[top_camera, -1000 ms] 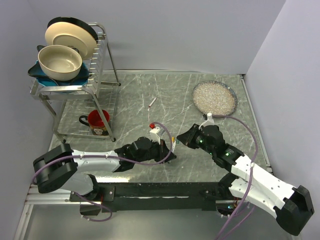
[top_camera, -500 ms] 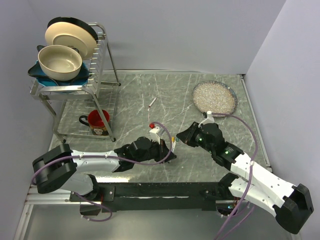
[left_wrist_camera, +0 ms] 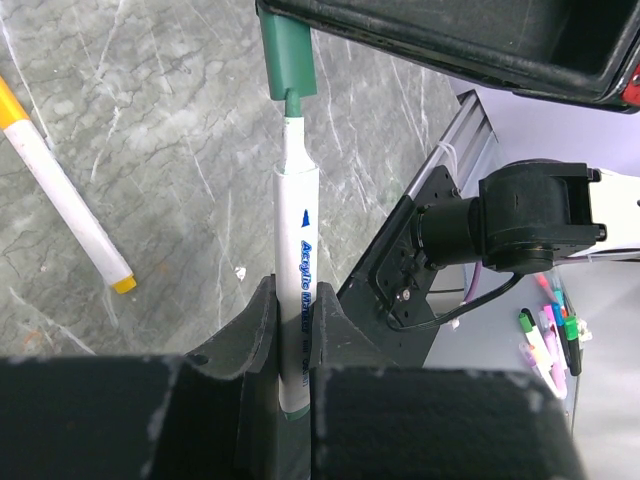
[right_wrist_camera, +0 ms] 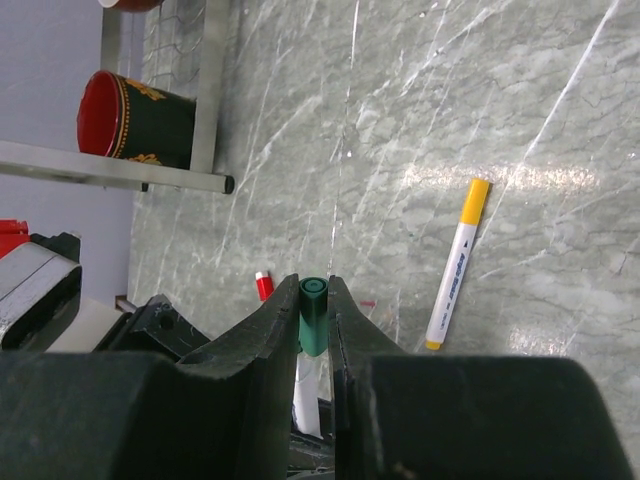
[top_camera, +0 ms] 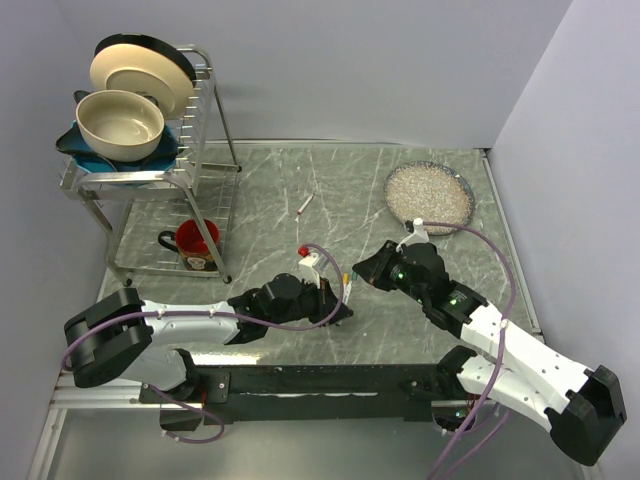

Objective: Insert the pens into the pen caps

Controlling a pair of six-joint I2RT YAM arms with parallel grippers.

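White pen [left_wrist_camera: 297,290] is clamped in the narrowly closed left tool [left_wrist_camera: 293,320], its green tip set at the mouth of the dark green cap [left_wrist_camera: 287,58], which is gripped in the right tool [right_wrist_camera: 312,298]. A second pen [right_wrist_camera: 455,265], yellow at both ends, is laid flat on the counter [right_wrist_camera: 500,120] nearby.

Grey-green marbled tabletop [top_camera: 280,180], white-veined; white pen [left_wrist_camera: 298,260] lettered in blue, dark green cap [left_wrist_camera: 287,55]; second white pen [right_wrist_camera: 455,265], yellow cap [right_wrist_camera: 478,192]; red mug [right_wrist_camera: 150,115], dark outside.
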